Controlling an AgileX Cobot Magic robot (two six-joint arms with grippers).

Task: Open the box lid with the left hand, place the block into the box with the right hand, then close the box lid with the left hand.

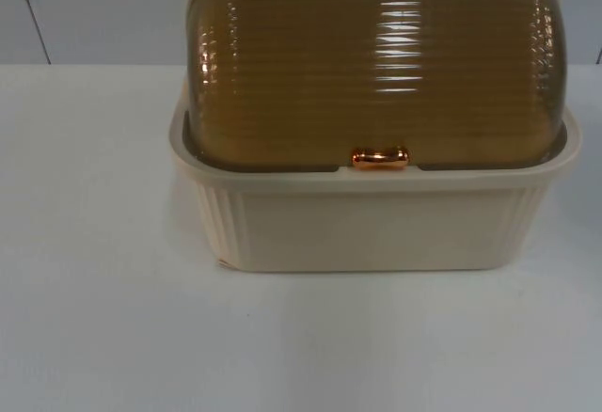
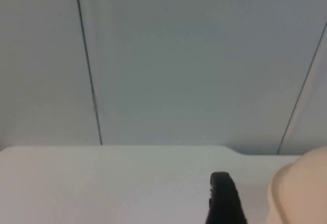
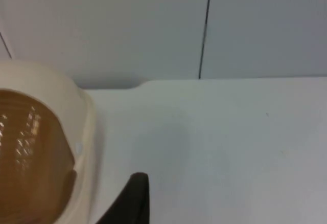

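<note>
Left pincer (image 2: 225,198): one black fingertip of it stands over the white tabletop (image 2: 112,183), with the cream box (image 2: 301,188) just beside it, and I cannot tell whether it is open or closed. Right pincer (image 3: 134,198): again a single dark fingertip is what I see, well above the tabletop and just beside the box's cream end wall; its state I cannot tell either. Neither of my pincers touches the box as far as I can make out.

From the top view, the box (image 1: 376,229) sits in the middle of the tabletop, near the grey partition wall (image 1: 94,7). It has a cream, ribbed lower body with a broad rim. Its lid (image 1: 376,64) is amber, see-through, ribbed and domed, and it is down, its front edge resting inside the rim. A small shiny copper-coloured handle (image 1: 380,158) sits at the middle of the lid's front edge, right at the rim. From my right wrist view the amber lid shows through the rounded cream end of the box.
</note>
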